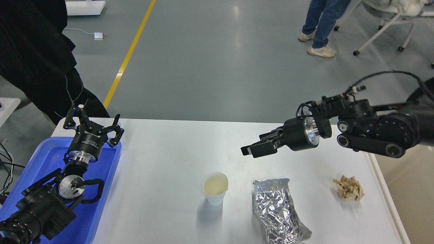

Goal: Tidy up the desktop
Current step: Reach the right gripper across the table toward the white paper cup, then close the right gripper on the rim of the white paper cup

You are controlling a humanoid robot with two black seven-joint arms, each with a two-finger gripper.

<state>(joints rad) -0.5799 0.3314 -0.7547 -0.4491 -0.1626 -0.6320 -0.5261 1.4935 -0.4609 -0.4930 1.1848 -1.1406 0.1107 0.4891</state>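
The white desktop (169, 149) holds a white paper cup (215, 187) with pale liquid, a crumpled silver foil bag (278, 210) to its right, and a small wad of brown paper (348, 188) near the right edge. My left gripper (93, 122) is open and empty, pointing level and forward over the far corner of the blue tray (47, 159). My right gripper (256, 145) reaches in from the right, fingers apart and empty, hovering above the desktop behind the foil bag and to the right of the cup.
A beige rimmed bin (407, 189) stands off the desktop's right edge. A person in black (34, 51) stands close to the far left corner. Another person's legs (318, 27) and a wheeled chair (383, 20) are far off on the grey floor.
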